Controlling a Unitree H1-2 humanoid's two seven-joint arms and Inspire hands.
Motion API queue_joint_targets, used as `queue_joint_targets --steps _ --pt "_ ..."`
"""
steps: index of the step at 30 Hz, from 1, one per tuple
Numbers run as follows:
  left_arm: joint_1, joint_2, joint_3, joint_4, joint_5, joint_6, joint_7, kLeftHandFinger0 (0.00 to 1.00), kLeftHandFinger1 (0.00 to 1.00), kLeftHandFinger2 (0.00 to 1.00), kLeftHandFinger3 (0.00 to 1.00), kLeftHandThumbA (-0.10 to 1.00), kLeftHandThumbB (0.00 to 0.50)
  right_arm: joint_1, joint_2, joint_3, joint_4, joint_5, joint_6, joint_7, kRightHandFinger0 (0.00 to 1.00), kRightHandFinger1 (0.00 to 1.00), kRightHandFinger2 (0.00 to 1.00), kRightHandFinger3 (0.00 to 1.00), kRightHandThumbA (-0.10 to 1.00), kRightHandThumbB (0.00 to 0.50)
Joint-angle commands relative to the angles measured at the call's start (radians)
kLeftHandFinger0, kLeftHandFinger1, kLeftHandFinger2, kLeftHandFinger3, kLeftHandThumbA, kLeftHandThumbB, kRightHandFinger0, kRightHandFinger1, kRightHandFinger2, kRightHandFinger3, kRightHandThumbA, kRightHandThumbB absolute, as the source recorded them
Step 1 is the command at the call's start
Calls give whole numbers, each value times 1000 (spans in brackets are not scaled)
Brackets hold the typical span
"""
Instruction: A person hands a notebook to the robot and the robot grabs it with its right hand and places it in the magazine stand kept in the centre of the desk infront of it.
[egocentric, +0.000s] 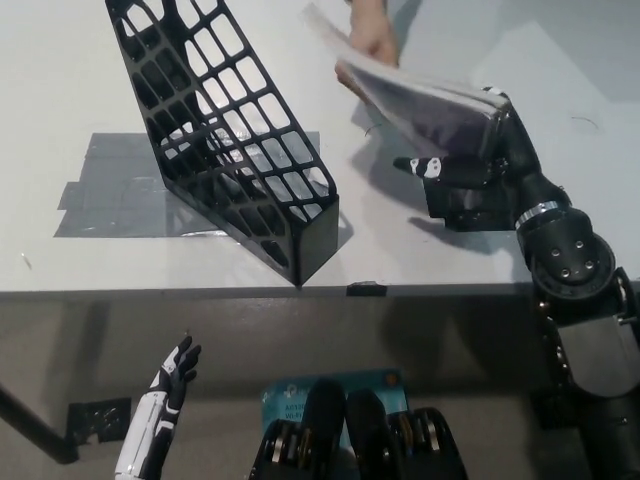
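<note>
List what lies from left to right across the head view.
Left hand below the desk edge → grey tape patch → magazine stand → notebook, with a person's hand at its far end → right hand holding the notebook.
</note>
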Motion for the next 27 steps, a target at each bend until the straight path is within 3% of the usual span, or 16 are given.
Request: queue_joint_targets --steps 1,4,8,10,12,14,15,17,18,20,21,27 --pt "-3 16 5 -29 -6 -37 18 1000 1000 1000 1000 1000 500 -39 42 -33 -80 99 68 31 0 140 379 334 1000 78" --pt "-4 19 2 -26 2 -37 25 1000 1000 1000 1000 1000 500 -35 64 -56 -118 93 86 -3 0 143 398 369 1000 88" --pt "-3 23 -1 -26 7 -37 27 1000 1000 1000 1000 1000 500 -28 97 -101 -151 135 77 -21 0 151 412 405 1000 54" --pt "-2 25 -1 -28 8 -37 23 1000 1000 1000 1000 1000 500 -20 113 -126 -167 159 58 -29 0 127 382 361 1000 54" --pt "-11 23 -1 -23 11 -37 28 1000 1000 1000 1000 1000 500 -26 119 -145 -182 168 59 -32 0 12 241 201 1000 61" --pt "-11 23 0 -22 -2 -37 14 1000 1000 1000 1000 1000 500 -28 138 -176 -218 210 87 -36 0 0 43 30 1000 69" --pt "-11 23 0 -21 -9 -37 9 1000 1000 1000 1000 1000 500 -29 144 -185 -232 221 101 -38 0 0 2 1 1000 67" --pt "-12 23 2 -20 -16 -37 2 1000 1000 1000 1000 1000 500 -39 171 -233 -272 298 142 -37 0 0 0 0 1000 63" --pt "-11 22 5 -21 -19 -37 0 1000 1000 1000 1000 1000 500 -47 187 -264 -292 353 164 -35 0 0 0 0 1000 98" --pt "-12 23 4 -22 -17 -37 2 1000 1000 1000 1000 1000 500 -55 196 -285 -308 367 188 -44 0 0 0 0 1000 102" --pt "-13 27 1 -23 -9 -37 5 1000 1000 1000 1000 1000 500 -71 209 -321 -315 413 200 -52 0 0 0 0 1000 75" --pt "-13 30 1 -25 -2 -37 10 1000 1000 1000 1000 1000 500 -104 233 -389 -359 456 233 -98 0 0 0 0 986 51"
